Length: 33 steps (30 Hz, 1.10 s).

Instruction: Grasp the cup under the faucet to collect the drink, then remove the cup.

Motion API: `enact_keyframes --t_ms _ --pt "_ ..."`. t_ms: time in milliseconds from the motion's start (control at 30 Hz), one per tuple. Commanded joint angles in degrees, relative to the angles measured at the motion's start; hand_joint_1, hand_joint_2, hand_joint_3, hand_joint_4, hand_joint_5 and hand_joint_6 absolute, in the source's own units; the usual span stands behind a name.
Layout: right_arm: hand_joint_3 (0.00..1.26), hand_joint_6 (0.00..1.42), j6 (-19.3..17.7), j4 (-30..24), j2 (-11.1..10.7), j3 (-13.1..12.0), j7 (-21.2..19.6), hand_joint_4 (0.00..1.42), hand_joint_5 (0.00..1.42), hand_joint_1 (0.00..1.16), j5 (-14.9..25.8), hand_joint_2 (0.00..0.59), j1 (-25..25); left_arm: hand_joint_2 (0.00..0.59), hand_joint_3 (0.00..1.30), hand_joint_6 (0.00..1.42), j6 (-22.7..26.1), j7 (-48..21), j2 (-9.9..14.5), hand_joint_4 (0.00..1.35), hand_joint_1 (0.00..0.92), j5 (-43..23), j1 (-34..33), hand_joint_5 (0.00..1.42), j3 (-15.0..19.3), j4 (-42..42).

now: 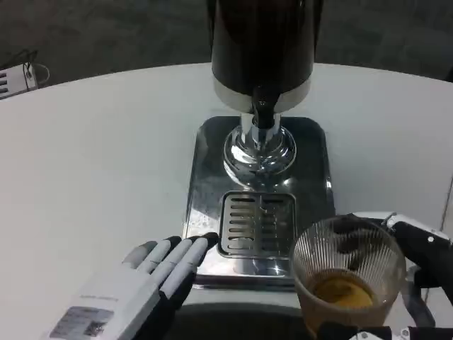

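A ribbed clear glass cup (348, 278) with amber drink in its bottom is held in the air at the lower right, off the drip grille (257, 224) and to its right. My right hand (414, 265) wraps around the cup, black fingers showing through and behind the glass. The black faucet (262, 113) hangs from the dark dispenser tank (262, 42) above the chrome base (259, 150). My left hand (134, 294) hovers over the table at the lower left, fingers straight and close together, tips toward the steel tray's (202, 205) front left corner. It holds nothing.
The steel tray sits mid-table on the round white table (99, 163). A white device with a cable (18, 76) lies at the far left edge. Dark floor lies beyond the table's rim.
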Motion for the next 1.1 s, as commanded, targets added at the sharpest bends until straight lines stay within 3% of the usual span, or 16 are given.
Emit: enact_keyframes --t_ms 33,400,1100 --pt "1.16 1.40 -2.3 -1.9 0.9 -0.1 -0.9 1.40 1.41 0.95 0.1 0.194 0.1 0.064 0.00 0.00 0.3 -0.8 0.8 0.00 0.000 -0.6 0.3 0.00 0.5 0.2" --pt "1.16 1.40 -2.2 -2.6 2.4 0.5 -0.9 1.40 1.41 0.95 -1.4 0.194 0.8 0.064 0.00 0.00 -0.3 -0.6 1.7 0.00 0.000 -1.9 0.3 0.00 1.6 0.7" --pt "1.16 1.40 -1.6 -3.9 2.8 0.3 -0.8 1.40 1.41 0.95 -1.8 0.194 1.0 0.064 0.00 0.00 -0.7 -0.5 2.5 0.00 0.000 -2.9 0.8 0.00 2.5 0.3"
